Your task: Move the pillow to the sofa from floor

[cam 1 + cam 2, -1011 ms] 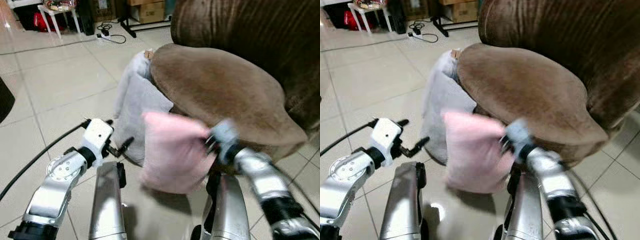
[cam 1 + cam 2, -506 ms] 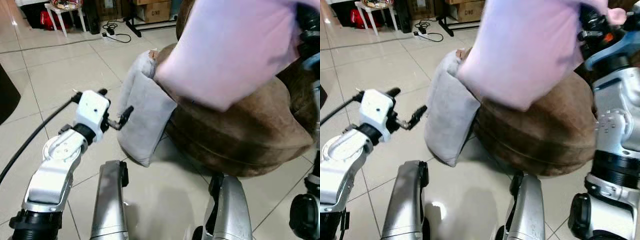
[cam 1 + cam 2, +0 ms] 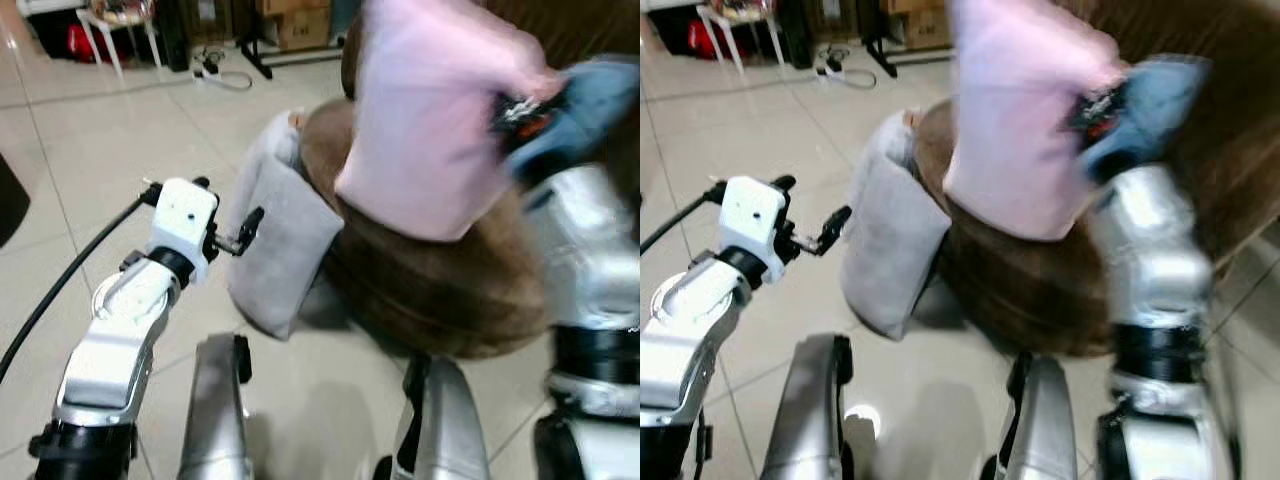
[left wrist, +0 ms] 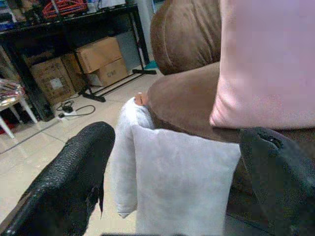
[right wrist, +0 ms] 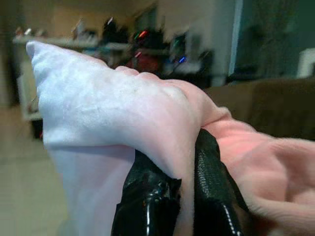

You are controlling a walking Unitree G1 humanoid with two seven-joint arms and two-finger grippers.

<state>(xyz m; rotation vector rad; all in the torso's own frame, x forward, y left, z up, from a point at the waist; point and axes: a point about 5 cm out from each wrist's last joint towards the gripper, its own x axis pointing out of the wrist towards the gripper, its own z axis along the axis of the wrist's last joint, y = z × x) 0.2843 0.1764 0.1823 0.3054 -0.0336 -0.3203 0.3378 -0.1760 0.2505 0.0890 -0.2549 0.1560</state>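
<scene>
One pink pillow; two grey pillows; one sofa

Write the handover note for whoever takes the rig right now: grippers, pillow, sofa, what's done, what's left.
Right gripper: shut on the pink pillow, fabric pinched between its fingers, arm raised over the brown sofa.
Left gripper: open, holding nothing, out in front over the tiled floor, short of the grey pillows that lean against the sofa's front.
Done: the pink pillow is off the floor and hangs above the sofa seat.
Left: lower it onto the seat, open the right gripper, draw the arm back. Views are blurred, so whether the pillow's lower edge touches the seat cannot be told.
</scene>
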